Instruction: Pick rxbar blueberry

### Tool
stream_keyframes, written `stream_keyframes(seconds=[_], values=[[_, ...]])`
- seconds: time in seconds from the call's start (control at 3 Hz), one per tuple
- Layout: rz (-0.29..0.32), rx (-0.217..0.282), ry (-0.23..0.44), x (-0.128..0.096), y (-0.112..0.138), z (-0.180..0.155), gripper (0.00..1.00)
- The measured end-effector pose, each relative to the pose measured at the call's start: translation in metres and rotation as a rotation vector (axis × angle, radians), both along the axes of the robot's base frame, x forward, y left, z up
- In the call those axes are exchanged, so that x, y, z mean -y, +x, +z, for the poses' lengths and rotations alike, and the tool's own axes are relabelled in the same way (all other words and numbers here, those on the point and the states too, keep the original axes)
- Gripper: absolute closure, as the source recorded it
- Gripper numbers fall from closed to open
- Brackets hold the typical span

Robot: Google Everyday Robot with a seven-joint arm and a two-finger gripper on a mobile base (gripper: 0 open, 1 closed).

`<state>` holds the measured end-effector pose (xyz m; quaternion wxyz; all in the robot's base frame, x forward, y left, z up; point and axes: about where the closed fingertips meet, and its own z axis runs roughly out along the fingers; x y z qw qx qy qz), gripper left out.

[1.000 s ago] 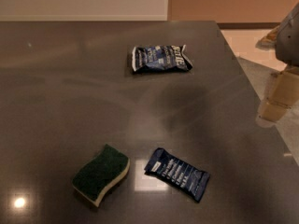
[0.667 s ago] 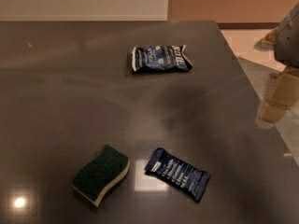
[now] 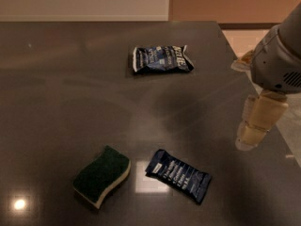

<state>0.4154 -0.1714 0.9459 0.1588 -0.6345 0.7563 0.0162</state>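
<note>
The rxbar blueberry (image 3: 178,175) is a slim dark navy bar with white text. It lies flat near the front of the dark table (image 3: 70,93), tilted, with its small white label at its left end. My gripper (image 3: 256,126) hangs at the right side of the table, above and to the right of the bar, well apart from it. It holds nothing that I can see.
A green sponge (image 3: 102,175) lies just left of the bar. A wider crinkled blue-and-white snack bag (image 3: 161,59) lies farther back, middle right. The table's right edge runs just beyond the gripper, with pale floor (image 3: 240,39) past it.
The gripper and arm have moved a little to the left, in over the table's right edge. The bar, sponge and bag have not moved.
</note>
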Motion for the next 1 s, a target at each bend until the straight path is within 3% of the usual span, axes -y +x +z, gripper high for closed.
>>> stream_keyframes(seconds=[0.67, 1.0], values=[[0.050, -0.093, 0.030, -0.045, -0.026, -0.059, 0.00], [0.048, -0.100, 0.036, -0.058, -0.036, -0.083, 0.00]])
